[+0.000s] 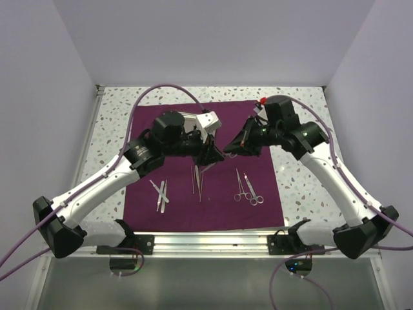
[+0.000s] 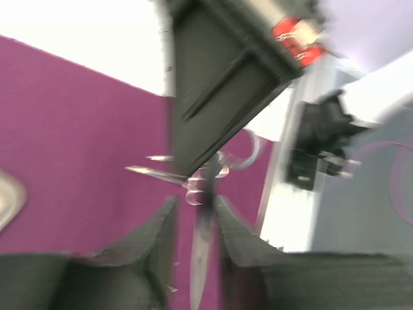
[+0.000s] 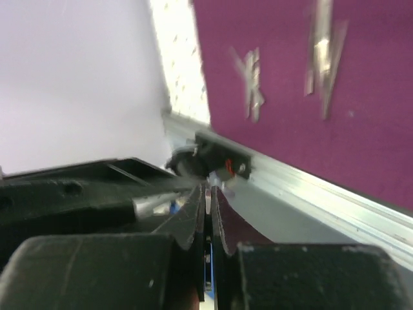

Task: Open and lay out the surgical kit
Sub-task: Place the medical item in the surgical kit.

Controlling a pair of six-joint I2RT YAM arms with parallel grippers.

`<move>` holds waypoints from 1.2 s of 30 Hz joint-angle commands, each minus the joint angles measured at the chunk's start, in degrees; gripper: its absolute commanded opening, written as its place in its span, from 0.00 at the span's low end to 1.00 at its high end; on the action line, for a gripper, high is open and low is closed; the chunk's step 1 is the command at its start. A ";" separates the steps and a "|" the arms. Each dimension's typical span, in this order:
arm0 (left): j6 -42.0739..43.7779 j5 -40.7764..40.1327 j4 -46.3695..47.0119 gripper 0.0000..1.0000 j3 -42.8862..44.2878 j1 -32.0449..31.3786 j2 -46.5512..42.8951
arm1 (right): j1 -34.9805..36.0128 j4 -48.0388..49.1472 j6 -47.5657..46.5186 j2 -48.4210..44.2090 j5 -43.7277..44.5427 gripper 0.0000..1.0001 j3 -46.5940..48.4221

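Observation:
The maroon cloth (image 1: 213, 210) lies spread flat on the table. My two grippers meet above its middle. My right gripper (image 1: 227, 150) is shut on a thin silver scissor-handled instrument (image 2: 201, 248), gripped near its ring handles; a sliver of it shows between the jaws in the right wrist view (image 3: 206, 197). My left gripper (image 1: 210, 157) is open, and the instrument's blade lies between its fingers (image 2: 164, 232) with a gap on one side. The steel tray (image 1: 191, 117) is mostly hidden behind my left wrist.
Crossed scalpels (image 1: 160, 194), long thin tweezers (image 1: 197, 179) and scissor-handled forceps (image 1: 247, 187) lie in a row on the cloth's near half. A metal rail (image 1: 206, 240) runs along the table's near edge. The speckled tabletop (image 1: 303, 187) borders the cloth.

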 commanded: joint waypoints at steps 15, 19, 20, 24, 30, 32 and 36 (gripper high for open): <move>-14.50 -53.64 -13.31 0.78 -3.44 1.64 -13.94 | -1.07 -21.32 42.32 -54.56 54.77 0.00 -38.81; -15.65 -49.07 -14.62 0.78 -8.37 1.55 -22.29 | -1.07 -16.59 40.23 -53.01 59.95 0.00 -41.72; -15.47 -48.80 -15.93 0.78 -8.46 1.64 -23.09 | -1.07 -15.09 39.53 -51.95 60.66 0.00 -42.16; -13.37 -48.88 -19.37 0.78 -7.06 1.64 -25.73 | -1.07 -0.11 37.50 -47.02 62.25 0.00 -48.03; -12.92 -48.80 -22.62 0.77 -6.18 1.64 -29.16 | -1.06 16.63 38.81 -36.57 61.63 0.00 -54.20; -13.27 -48.45 -24.02 0.77 -5.83 1.64 -29.86 | -0.98 19.71 38.90 -33.93 62.33 0.00 -54.82; -13.27 -48.53 -26.31 0.76 -5.65 1.64 -31.18 | -0.98 32.44 38.90 -28.22 62.25 0.00 -57.89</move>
